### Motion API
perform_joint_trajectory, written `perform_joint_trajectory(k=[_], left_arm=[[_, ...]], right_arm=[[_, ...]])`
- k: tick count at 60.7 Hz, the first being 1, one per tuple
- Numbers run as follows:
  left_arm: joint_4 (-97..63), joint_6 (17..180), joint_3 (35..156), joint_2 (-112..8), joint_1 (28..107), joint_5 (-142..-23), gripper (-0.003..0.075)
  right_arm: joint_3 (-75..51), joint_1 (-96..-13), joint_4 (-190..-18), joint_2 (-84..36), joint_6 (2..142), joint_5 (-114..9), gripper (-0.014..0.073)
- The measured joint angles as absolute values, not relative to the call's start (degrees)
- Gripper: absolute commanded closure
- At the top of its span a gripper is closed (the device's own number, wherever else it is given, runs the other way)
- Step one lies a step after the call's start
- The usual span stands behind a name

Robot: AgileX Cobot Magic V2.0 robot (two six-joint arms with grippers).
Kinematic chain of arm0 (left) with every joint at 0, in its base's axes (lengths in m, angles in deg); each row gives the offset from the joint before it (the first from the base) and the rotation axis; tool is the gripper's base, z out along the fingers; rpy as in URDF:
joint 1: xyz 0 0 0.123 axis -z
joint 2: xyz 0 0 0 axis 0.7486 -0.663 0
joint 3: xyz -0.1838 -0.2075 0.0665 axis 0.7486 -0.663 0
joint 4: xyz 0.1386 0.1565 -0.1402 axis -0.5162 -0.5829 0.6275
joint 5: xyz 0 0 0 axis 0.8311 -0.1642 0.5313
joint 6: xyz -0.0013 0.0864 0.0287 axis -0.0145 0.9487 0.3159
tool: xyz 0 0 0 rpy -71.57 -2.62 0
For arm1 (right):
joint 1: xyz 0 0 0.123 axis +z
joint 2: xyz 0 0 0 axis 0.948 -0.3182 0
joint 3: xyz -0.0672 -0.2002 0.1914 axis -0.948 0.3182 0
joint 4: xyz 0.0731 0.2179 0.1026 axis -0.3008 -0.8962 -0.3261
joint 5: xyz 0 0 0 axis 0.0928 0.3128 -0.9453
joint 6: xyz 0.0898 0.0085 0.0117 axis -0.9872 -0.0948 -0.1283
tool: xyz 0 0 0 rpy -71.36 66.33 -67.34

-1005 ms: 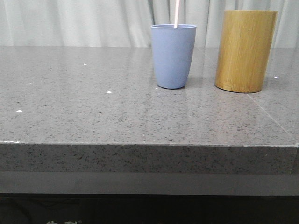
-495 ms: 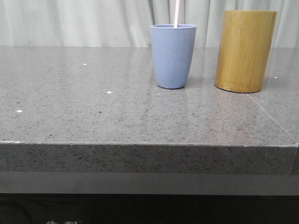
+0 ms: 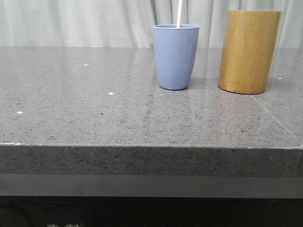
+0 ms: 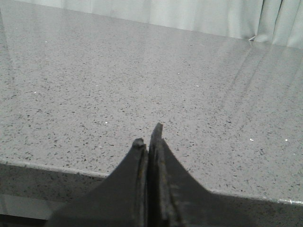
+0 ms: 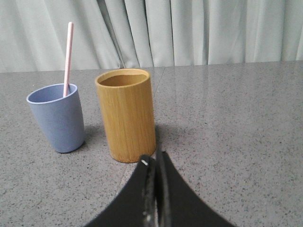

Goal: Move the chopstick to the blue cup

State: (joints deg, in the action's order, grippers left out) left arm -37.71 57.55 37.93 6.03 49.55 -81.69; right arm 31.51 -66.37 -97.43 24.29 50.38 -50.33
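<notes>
The chopstick (image 3: 179,13) stands inside the blue cup (image 3: 175,56), rising nearly upright out of its mouth; in the front view its upper end is cut off by the top edge of the picture, while the right wrist view shows its whole exposed length (image 5: 68,57) leaning against the cup's far rim. The part of the stick below the rim is hidden by the cup's wall, so where its lower tip rests cannot be seen. The blue cup (image 5: 57,117) sits on the grey speckled stone table (image 3: 94,113), just beside a taller bamboo holder (image 3: 249,51) that stands to its right, with a narrow gap between the two. In the right wrist view the bamboo holder (image 5: 125,113) shows an open mouth, though little of its inside can be made out. The right gripper (image 5: 155,165) hangs short of the bamboo holder with its dark fingers pressed together and nothing between them. The left gripper (image 4: 149,142) is likewise closed tight on nothing, poised over the near edge of the table (image 4: 142,75), well apart from both vessels. A pale pleated curtain (image 3: 75,21) hangs behind the table.
</notes>
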Motion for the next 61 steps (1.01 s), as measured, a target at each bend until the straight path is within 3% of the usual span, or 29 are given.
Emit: perform_joint_trajectory(k=[23,37,61], left_arm=[[-37.7,57.6,37.9,6.0,49.6,-81.7,0.0738],[-37.6,57.6,37.9,6.0,49.6,-81.7,0.0738],[-37.6,57.6,37.9,6.0,49.6,-81.7,0.0738]], right_arm=[[49.5,-66.4,-97.7,28.0,50.3,-60.4,0.0661],[50.0,-66.4,-97.7,34.5,50.3,-56.2,0.0661],[50.0,-66.4,-97.7,34.9,49.8,-53.7,0.0661]])
